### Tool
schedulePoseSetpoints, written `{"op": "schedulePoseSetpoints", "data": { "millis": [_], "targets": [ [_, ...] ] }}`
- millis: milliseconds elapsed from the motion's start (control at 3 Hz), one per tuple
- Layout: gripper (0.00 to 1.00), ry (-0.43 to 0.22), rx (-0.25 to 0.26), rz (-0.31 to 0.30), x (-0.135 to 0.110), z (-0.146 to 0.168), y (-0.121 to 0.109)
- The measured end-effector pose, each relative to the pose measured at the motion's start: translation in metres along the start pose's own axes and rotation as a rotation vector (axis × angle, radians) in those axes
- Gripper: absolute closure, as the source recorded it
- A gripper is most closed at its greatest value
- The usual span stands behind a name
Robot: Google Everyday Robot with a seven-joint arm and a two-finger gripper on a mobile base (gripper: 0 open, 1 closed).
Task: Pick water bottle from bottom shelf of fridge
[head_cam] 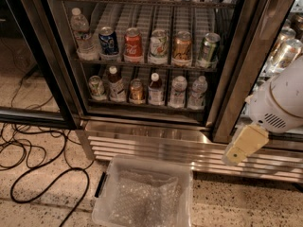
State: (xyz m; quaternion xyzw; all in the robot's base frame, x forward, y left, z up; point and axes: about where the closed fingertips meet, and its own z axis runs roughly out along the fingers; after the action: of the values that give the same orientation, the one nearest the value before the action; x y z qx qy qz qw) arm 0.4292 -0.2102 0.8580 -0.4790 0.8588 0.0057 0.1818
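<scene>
The fridge (156, 143) stands ahead with its left door swung open. Its bottom shelf (142, 105) holds a row of drinks. Two small clear water bottles with white caps stand side by side at the right end of the row, one (178, 91) just left of the other (198, 91). To their left are two dark bottles with white caps and two cans. My gripper (242, 147), cream-coloured under the white arm, hangs at the right, outside the fridge. It is below and to the right of the bottles, in front of the steel base grille, and holds nothing.
A clear plastic bin (108, 198) lined with bubble wrap sits on the floor below the grille. Black cables (42, 174) loop over the floor at left. The open door (28, 60) juts out at left. A larger clear bottle (80, 32) and several cans stand on the rack above.
</scene>
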Motion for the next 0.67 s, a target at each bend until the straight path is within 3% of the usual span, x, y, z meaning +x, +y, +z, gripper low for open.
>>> {"op": "schedulePoseSetpoints", "data": {
  "millis": [333,667],
  "targets": [
    [0.0,0.0,0.0,0.0,0.0,0.0,0.0],
    [0.0,-0.038,-0.046,0.016,-0.005,0.022,0.02]
  ]
}}
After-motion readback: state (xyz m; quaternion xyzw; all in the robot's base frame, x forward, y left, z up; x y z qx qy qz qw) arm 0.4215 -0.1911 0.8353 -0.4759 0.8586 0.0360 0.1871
